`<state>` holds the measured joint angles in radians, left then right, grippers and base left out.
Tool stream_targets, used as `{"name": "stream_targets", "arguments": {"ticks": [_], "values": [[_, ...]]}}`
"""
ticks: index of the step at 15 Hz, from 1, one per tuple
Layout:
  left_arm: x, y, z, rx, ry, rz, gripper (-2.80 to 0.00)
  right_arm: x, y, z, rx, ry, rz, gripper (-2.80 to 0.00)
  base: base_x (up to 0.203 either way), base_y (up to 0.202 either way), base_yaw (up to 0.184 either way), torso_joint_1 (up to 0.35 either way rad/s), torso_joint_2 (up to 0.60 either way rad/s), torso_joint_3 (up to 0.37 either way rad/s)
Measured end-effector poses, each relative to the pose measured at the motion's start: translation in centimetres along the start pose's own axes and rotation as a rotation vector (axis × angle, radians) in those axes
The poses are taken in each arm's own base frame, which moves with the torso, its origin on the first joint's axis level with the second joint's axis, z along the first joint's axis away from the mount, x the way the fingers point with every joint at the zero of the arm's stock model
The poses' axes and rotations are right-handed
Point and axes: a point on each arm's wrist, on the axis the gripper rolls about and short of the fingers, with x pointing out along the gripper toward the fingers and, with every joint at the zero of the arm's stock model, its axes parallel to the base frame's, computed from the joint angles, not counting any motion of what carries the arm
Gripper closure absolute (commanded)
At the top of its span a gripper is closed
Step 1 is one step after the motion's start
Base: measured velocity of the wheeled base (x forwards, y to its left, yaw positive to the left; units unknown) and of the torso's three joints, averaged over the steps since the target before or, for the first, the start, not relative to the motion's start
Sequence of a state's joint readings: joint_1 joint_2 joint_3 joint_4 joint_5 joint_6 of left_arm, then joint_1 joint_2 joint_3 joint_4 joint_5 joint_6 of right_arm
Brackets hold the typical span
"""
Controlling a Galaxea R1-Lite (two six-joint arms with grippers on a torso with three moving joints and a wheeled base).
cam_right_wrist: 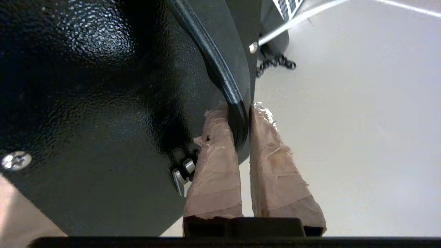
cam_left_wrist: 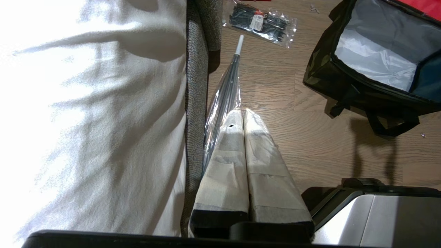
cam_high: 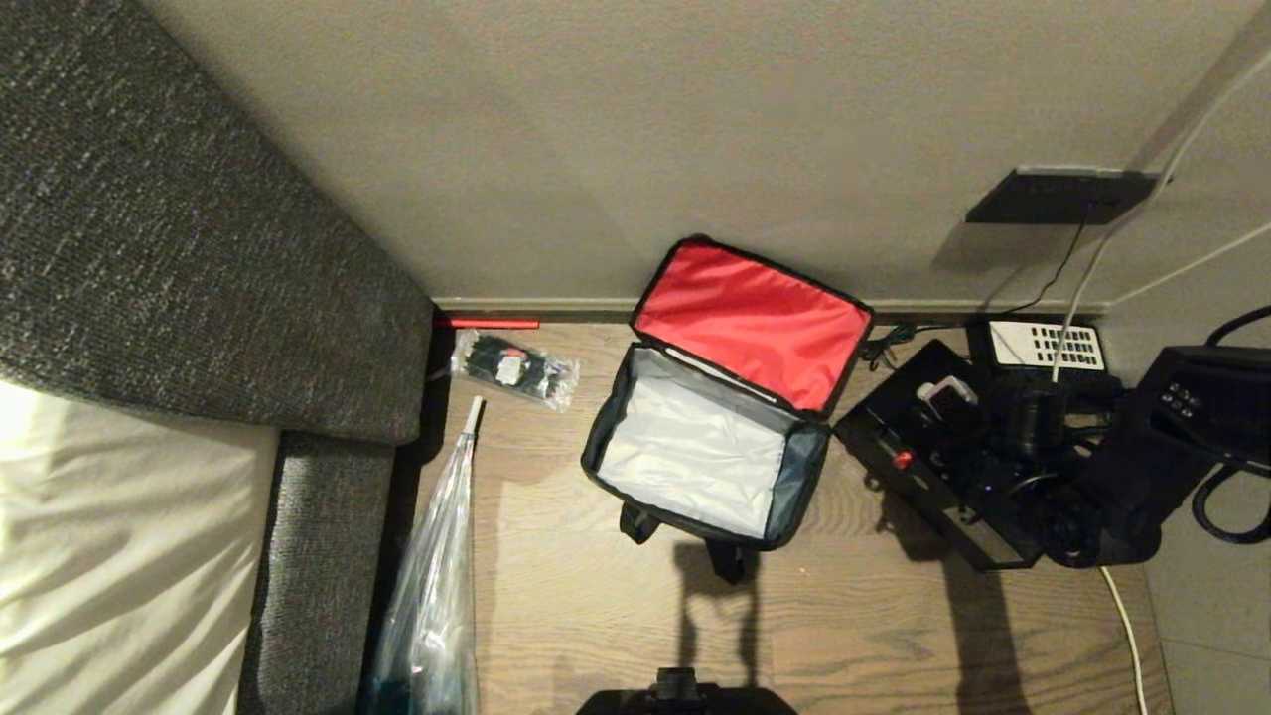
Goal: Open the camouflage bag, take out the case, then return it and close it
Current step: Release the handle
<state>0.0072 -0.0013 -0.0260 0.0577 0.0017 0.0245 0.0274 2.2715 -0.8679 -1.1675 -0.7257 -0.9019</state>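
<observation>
Bag first: boxy green-brown-black camouflage bag (cam_high: 707, 452) of soft fabric, standing on the wooden plank floor (cam_high: 874, 616) near the far wall, zip undone, red-lined lid (cam_high: 752, 323) thrown back against the skirting, silvery inner lining bare, nothing inside. Black straps trailing on the near side. To its right, well clear of the opening, black rectangular hard case (cam_high: 933, 467) with pebbled finish, small red button facing up, apparently standing on the floor, though hard to be sure from the head view. Long black top handle (cam_right_wrist: 224, 86) of that case pinched between the tape-wrapped fingers (cam_right_wrist: 213, 162) of the right gripper (cam_right_wrist: 243, 113), clamped tight on it. Left gripper (cam_left_wrist: 243, 115) parked on the near left, pressed together on nothing, hanging over the floor just beside a clear plastic-wrapped umbrella (cam_left_wrist: 224, 96).

Progress, judged from the layout: opening done, removal done, case out and held; return probably just starting. Left to do: carry the case leftward over the rim, lower into the silver lining, let go, fold the red lid down, zip up.

Further out: clear packet of black cable ties (cam_high: 513, 368) on the floor left of the bag, grey woven sofa (cam_high: 199, 248) with a cream cushion on the far left, black phone with white keypad (cam_high: 1043, 348) by the wall on the right, white cables running up to a dark wall socket.
</observation>
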Motion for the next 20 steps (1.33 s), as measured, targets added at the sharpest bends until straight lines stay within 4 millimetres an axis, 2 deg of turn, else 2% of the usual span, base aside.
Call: {"name": "stream_targets", "arguments": {"ticks": [1, 2, 6, 10, 11, 15, 18, 20], "values": [[0.0, 0.0, 0.0, 0.000, 0.000, 0.000, 0.00, 0.3, 0.3, 0.1, 0.000, -0.001, -0.001, 0.00, 0.000, 0.000, 0.000, 0.000, 0.00, 0.000], [0.0, 0.0, 0.0, 0.000, 0.000, -0.001, 0.00, 0.5, 0.7, 0.0, -0.002, 0.001, 0.001, -2.80, 0.000, 0.000, 0.000, 0.000, 0.00, 0.000], [0.0, 0.0, 0.0, 0.000, 0.000, -0.001, 0.00, 1.0, 2.0, -0.4, -0.016, 0.008, 0.014, -2.80, 0.000, 0.000, 0.000, 0.000, 0.00, 0.000], [0.0, 0.0, 0.0, 0.000, 0.000, 0.000, 0.00, 0.3, 2.4, -0.9, -0.023, -0.022, 0.081, -2.80, 0.000, 0.000, 0.000, 0.000, 0.00, 0.000], [0.0, 0.0, 0.0, 0.000, 0.000, -0.001, 0.00, -0.2, 2.0, -0.7, -0.019, -0.042, 0.094, 0.00, 0.000, 0.000, 0.000, 0.000, 0.00, 0.000], [0.0, 0.0, 0.0, 0.000, 0.000, -0.001, 0.00, -3.5, -1.2, 0.5, 0.018, -0.109, 0.161, 0.00, 0.000, 0.000, 0.000, 0.000, 0.00, 0.000], [0.0, 0.0, 0.0, 0.000, 0.000, -0.001, 0.00, -7.4, -5.4, 1.1, 0.110, -0.112, 0.212, 0.00, 0.000, 0.000, 0.000, 0.000, 0.00, 0.000], [0.0, 0.0, 0.0, 0.000, 0.000, -0.001, 0.00, -11.0, -8.9, 0.7, 0.175, -0.100, 0.253, 0.00, 0.000, 0.000, 0.000, 0.000, 0.00, 0.000]]}}
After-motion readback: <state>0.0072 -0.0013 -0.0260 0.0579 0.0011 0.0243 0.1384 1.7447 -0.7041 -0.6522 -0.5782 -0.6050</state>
